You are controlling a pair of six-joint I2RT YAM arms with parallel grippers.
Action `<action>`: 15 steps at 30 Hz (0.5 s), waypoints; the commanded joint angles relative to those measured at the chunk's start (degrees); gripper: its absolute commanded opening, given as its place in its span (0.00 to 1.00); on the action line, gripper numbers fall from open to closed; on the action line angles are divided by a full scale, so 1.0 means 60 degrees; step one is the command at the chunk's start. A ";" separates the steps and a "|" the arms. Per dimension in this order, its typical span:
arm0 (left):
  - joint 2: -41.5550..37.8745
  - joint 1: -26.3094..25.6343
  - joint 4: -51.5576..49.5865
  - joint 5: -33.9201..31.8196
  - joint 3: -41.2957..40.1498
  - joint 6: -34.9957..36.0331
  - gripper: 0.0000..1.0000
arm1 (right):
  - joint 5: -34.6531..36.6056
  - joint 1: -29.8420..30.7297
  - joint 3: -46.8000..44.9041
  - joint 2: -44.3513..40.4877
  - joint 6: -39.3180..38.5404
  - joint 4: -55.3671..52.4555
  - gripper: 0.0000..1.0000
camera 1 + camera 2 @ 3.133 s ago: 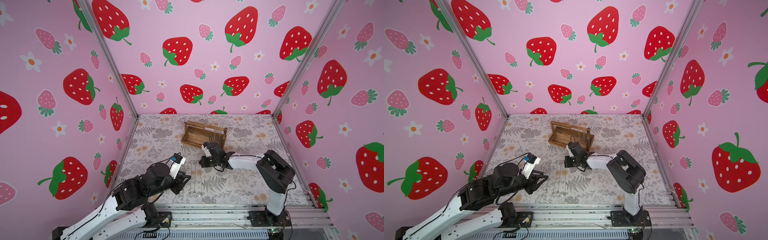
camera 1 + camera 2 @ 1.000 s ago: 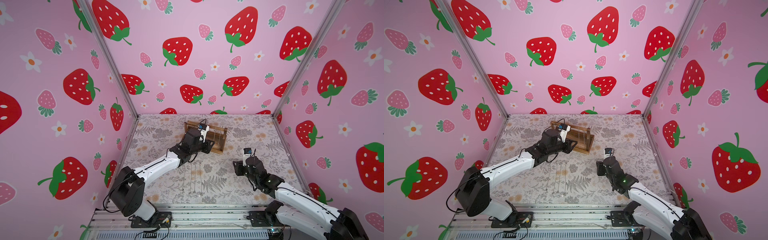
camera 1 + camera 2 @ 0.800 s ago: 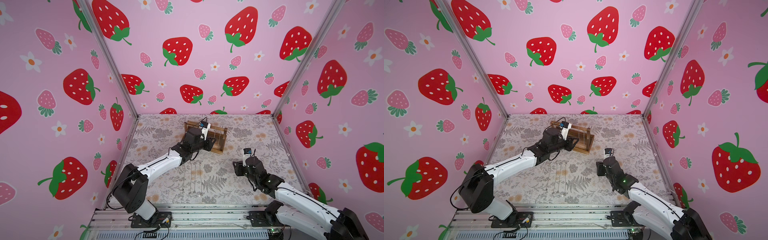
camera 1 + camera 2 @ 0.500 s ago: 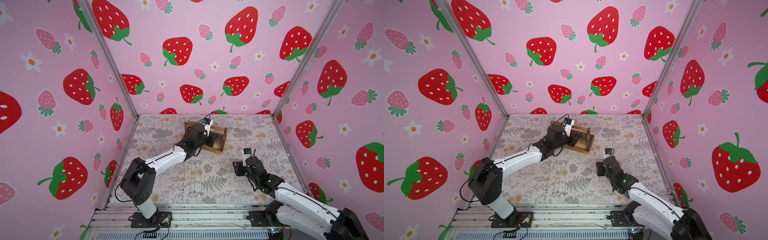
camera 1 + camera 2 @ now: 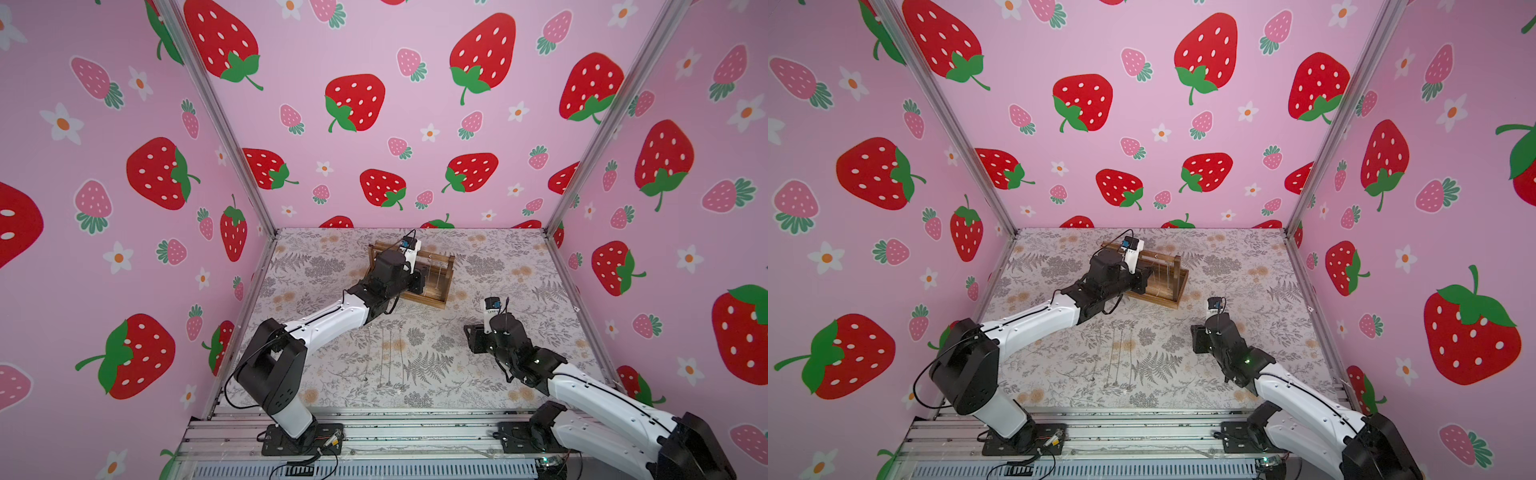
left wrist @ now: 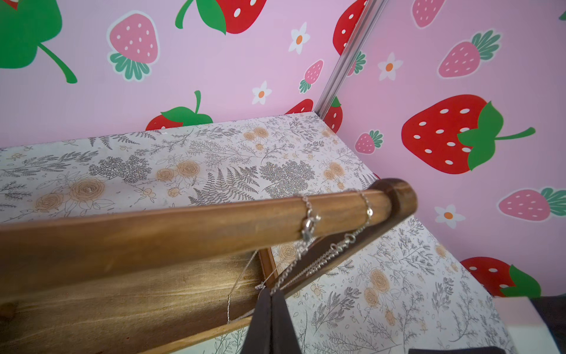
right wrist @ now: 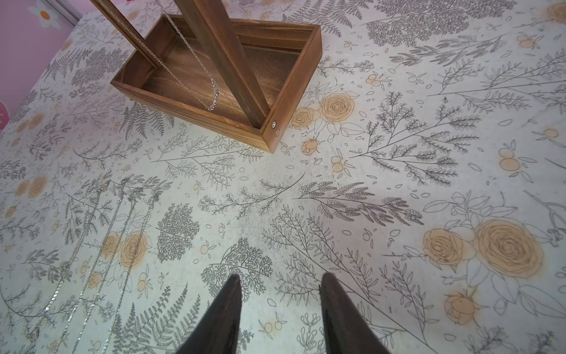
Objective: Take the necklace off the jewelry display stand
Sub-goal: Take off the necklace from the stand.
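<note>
Necklace (image 6: 307, 225): a fine silver chain, draped over the top bar of the jewelry display stand (image 6: 153, 242), close to the end upright, with its clasp lying on the bar's face. A second chain (image 6: 366, 211) hangs just beside it, nearer the upright.

Your left gripper (image 6: 271, 302) is pinched tight on chain strands below the bar. Strands from both loops run toward the fingertips, so whether one chain or both are caught cannot be told. Your right gripper (image 7: 280, 306) hovers over the table (image 7: 398, 153), jaws parted, holding nothing, well apart from the stand. Several other chains (image 7: 128, 233) lie flat on the table between the arms.

Handling, as judged: the necklace is very light, limp and slippery, and its links are fragile. Your hold low on the hanging strands looks sound. Draw it slowly so the clasp rides over the bar. A sharp tug could snag the neighbouring chain or shift the stand.
</note>
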 commanded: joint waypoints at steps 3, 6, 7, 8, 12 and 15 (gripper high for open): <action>-0.0484 0.0036 0.0210 -0.0187 -0.0695 0.0006 0.00 | -0.0127 -0.0059 0.0126 0.0048 0.0002 0.0039 0.44; -0.0595 0.0035 0.0334 -0.0203 -0.1011 -0.0084 0.00 | -0.0119 -0.0066 0.0126 0.0078 0.0002 0.0054 0.43; -0.0601 0.0033 0.0359 -0.0216 -0.1097 -0.0121 0.00 | -0.0121 -0.0066 0.0136 0.0106 0.0002 0.0054 0.44; -0.0597 0.0036 0.0399 -0.0216 -0.1155 -0.0137 0.00 | -0.0115 -0.0067 0.0141 0.0116 0.0002 0.0047 0.44; -0.0541 0.0039 0.0479 -0.0202 -0.1265 -0.0181 0.00 | -0.0117 -0.0062 0.0141 0.0137 0.0002 0.0054 0.44; -0.0502 0.0035 0.0495 -0.0203 -0.1181 -0.0152 0.00 | -0.0126 -0.0063 0.0155 0.0186 0.0005 0.0067 0.44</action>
